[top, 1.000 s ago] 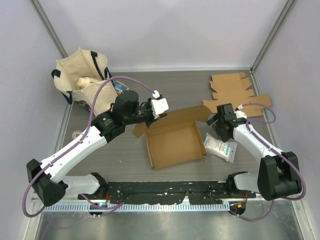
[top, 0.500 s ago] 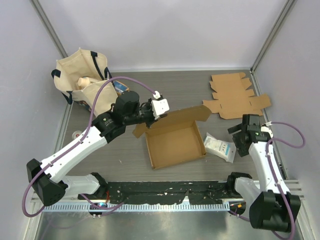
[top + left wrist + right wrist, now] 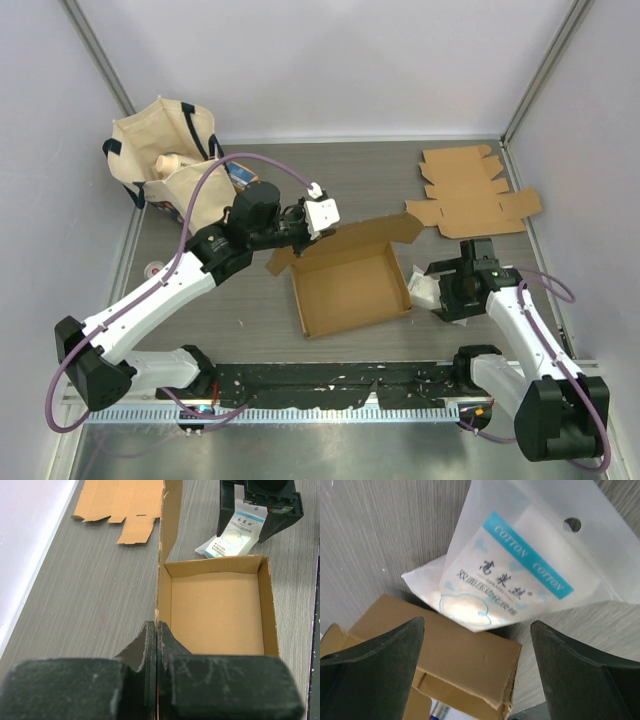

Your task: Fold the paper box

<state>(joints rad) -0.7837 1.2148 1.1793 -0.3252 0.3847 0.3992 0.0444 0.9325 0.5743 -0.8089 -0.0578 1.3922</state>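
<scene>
The paper box (image 3: 350,288) is a brown tray lying open at mid-table, its lid panel (image 3: 372,234) standing up along the far side. My left gripper (image 3: 298,238) is shut on the left end of that panel; in the left wrist view the jaws (image 3: 157,626) pinch the thin cardboard edge beside the box's floor (image 3: 215,615). My right gripper (image 3: 448,290) hangs open to the right of the box, over a white cotton pack (image 3: 424,288). In the right wrist view its fingers (image 3: 375,660) straddle the cotton pack (image 3: 515,570) and a box corner (image 3: 450,650).
A flat cardboard blank (image 3: 470,190) lies at the back right. A beige tote bag (image 3: 165,165) with items inside stands at the back left. A small tape ring (image 3: 153,268) sits near the left rail. Metal frame posts rise at both rear corners.
My right arm left the lid's right end, swung out to the right, then came back over the cotton pack with its jaws wide. The left arm and box stayed put.
</scene>
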